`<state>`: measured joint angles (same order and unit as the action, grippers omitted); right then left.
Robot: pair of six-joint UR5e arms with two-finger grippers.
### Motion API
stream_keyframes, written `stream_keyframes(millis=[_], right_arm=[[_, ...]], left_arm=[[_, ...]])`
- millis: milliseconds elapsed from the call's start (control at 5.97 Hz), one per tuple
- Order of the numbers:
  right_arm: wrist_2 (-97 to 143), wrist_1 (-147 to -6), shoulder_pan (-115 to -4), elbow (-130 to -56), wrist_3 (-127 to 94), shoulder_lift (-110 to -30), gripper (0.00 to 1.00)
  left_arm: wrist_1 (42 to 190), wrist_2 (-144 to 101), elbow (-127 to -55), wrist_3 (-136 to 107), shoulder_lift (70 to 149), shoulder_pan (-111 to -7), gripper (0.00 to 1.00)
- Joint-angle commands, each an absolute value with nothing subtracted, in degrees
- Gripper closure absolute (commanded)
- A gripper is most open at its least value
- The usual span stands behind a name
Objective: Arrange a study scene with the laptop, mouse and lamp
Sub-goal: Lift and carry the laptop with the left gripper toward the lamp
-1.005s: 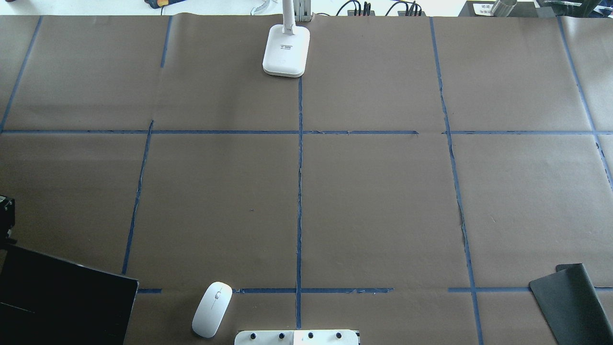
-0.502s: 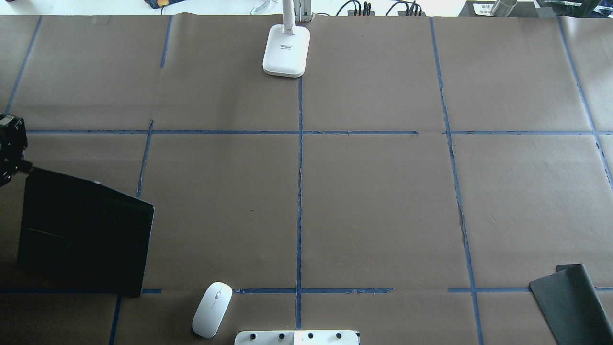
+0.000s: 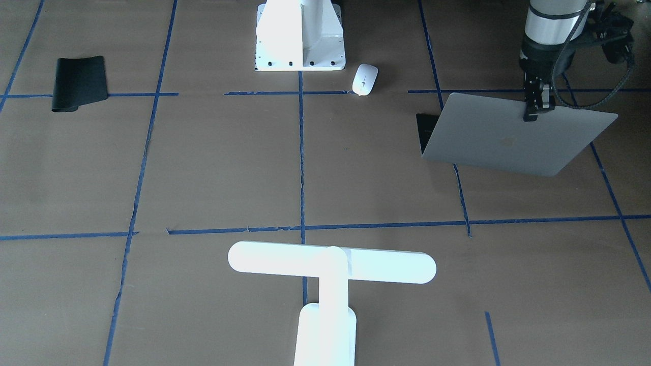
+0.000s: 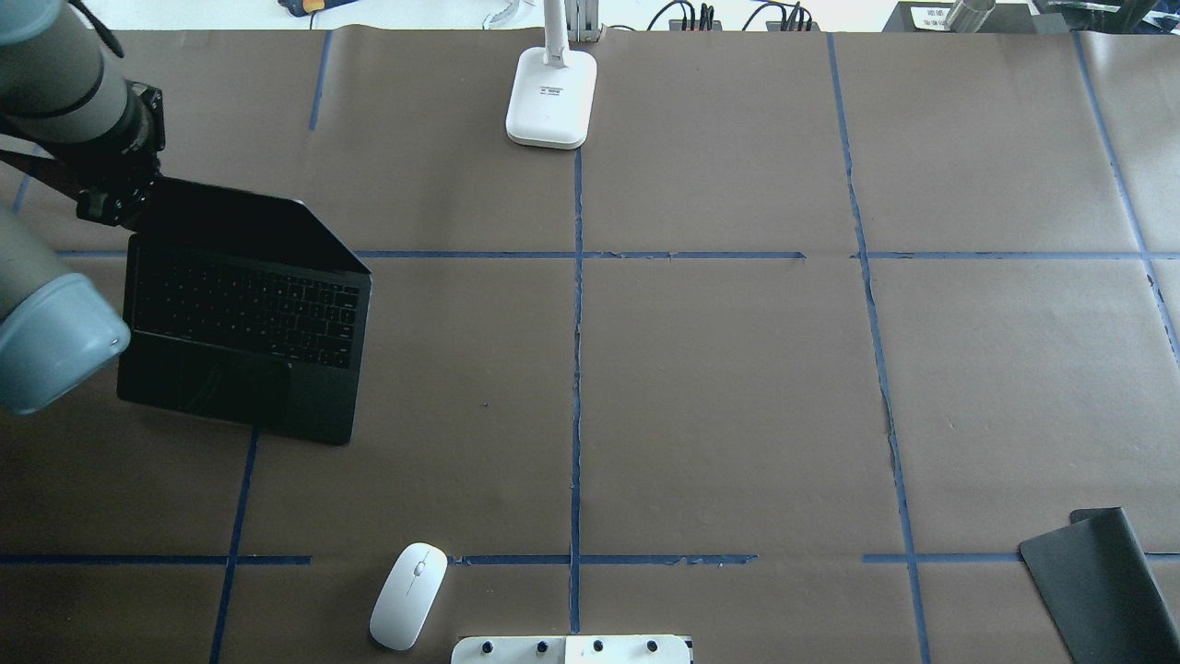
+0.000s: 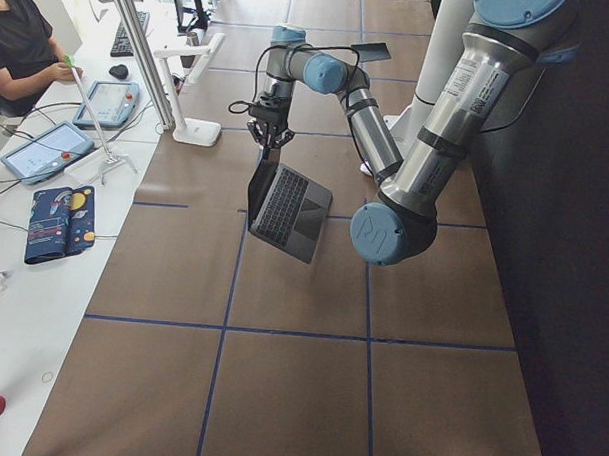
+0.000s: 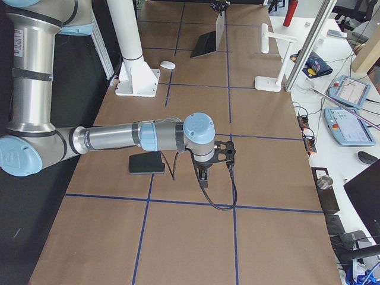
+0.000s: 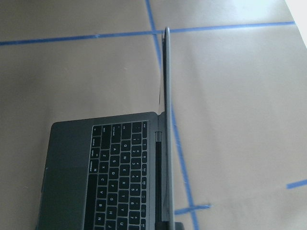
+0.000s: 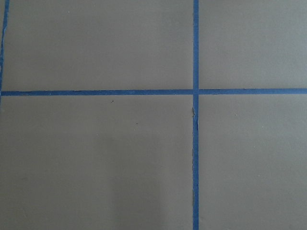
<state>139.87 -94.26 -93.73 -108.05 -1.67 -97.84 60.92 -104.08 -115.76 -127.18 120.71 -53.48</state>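
Note:
The laptop (image 4: 244, 314) is open, with black keys and a dark trackpad, at the table's left side. My left gripper (image 4: 115, 198) is shut on the top edge of its silver lid (image 3: 508, 134), also seen from the front (image 3: 534, 109). The left wrist view shows the lid edge-on beside the keyboard (image 7: 120, 172). I cannot tell whether its base touches the paper. The white mouse (image 4: 408, 595) lies near the front edge. The white T-shaped lamp (image 3: 330, 264) stands at the far middle. My right gripper (image 6: 203, 175) hovers over bare paper; I cannot tell if it is open or shut.
A black mat (image 4: 1102, 581) lies at the near right corner, beside the right arm. The white bolted pedestal (image 3: 300, 35) stands at the robot's base next to the mouse. Brown paper with blue tape lines covers the table. An operator sits past the far edge (image 5: 26, 48).
My left arm has carried the open laptop from the near left corner forward, away from the robot, and slightly toward the middle. Mouse, lamp and mat have not moved.

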Motion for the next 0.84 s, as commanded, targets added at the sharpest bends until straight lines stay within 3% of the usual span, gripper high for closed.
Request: stream_keyframes(millis=[0, 670], right_arm=[[140.4, -94.2, -93.9, -108.1, -1.8, -98.1, 0.0], [140.3, -94.3, -94.1, -107.5, -1.8, -98.4, 0.0]], left_arm=[[61.9, -104.2, -105.3, -132.2, 131.5, -52.6, 1.0], [65.2, -104.0, -97.9, -147.2, 140.7, -41.6, 1.0]])
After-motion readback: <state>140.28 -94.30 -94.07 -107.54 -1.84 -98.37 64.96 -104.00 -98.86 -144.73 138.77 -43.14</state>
